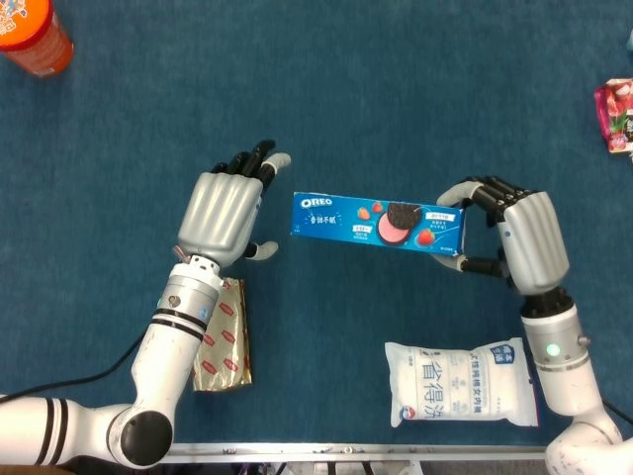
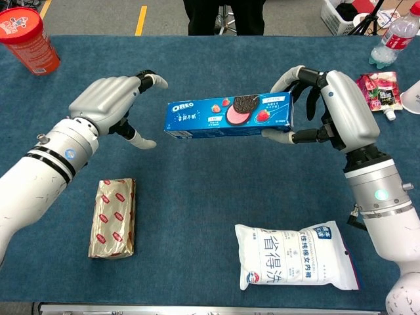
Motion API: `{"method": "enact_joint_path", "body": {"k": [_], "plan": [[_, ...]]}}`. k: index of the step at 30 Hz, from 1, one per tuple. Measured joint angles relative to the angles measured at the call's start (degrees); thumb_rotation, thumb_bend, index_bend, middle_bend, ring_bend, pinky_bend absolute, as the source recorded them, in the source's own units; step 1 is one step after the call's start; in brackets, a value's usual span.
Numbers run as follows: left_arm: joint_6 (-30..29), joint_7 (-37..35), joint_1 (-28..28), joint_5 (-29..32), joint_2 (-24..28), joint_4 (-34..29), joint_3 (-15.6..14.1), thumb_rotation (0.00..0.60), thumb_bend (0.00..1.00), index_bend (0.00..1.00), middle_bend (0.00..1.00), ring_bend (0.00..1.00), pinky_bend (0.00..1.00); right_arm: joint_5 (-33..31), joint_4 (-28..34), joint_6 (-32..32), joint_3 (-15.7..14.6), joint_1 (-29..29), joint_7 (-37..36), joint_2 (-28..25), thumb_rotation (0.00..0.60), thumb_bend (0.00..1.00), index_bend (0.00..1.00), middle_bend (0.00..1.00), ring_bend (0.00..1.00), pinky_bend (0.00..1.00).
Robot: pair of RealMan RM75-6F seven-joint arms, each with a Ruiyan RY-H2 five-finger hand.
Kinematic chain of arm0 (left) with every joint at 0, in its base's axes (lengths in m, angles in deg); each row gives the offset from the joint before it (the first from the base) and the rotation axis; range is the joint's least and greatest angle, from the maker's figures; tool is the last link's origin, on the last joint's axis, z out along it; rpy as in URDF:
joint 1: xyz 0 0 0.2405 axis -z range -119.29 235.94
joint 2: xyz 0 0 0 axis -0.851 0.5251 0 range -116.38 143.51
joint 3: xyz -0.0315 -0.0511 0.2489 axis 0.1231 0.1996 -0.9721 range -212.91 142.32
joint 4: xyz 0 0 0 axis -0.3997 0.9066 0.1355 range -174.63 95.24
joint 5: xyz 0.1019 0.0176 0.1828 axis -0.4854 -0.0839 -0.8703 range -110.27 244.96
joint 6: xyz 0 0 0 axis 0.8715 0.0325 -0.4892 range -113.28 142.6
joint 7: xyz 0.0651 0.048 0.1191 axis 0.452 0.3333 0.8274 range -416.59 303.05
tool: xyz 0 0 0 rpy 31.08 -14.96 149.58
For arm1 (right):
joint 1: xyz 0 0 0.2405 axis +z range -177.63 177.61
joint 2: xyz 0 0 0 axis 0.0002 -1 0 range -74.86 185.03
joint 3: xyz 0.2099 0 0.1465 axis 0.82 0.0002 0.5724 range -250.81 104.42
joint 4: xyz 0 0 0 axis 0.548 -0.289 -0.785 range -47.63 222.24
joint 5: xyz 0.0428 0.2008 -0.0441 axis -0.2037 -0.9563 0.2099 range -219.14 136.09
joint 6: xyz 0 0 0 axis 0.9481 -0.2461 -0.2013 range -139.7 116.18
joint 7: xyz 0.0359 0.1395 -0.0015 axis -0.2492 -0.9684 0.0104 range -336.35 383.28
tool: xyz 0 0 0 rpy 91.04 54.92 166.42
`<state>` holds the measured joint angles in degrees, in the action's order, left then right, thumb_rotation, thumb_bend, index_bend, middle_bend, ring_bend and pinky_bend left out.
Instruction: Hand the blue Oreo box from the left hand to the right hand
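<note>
White bag (image 2: 298, 256), gold-red packet (image 2: 113, 218), orange canister (image 2: 29, 38).

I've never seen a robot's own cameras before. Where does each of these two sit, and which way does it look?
Head view: high up, looking straight down on the blue table; shows both forearms, the left hand and right hand.
Chest view: lower, facing forward across the table to the floor and a standing person beyond; shows both arms.
Both share: the cookie box held by the right hand alone, the white bag, the foil packet.
</note>
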<state>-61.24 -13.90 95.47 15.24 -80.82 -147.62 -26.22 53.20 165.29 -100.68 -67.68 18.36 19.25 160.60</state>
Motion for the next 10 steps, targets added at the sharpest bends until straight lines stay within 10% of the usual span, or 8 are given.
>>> {"method": "enact_joint_path", "body": {"k": [10], "plan": [[-0.79,1.06,0.40,0.48,-0.76,1.14,0.54,0.600,0.04,0.00,0.00,0.13,0.31,0.07,1.04,-0.09,-0.36,-0.39,-0.40,-1.05,0.600,0.16,0.73,0.70,0.74,0.71]]}}
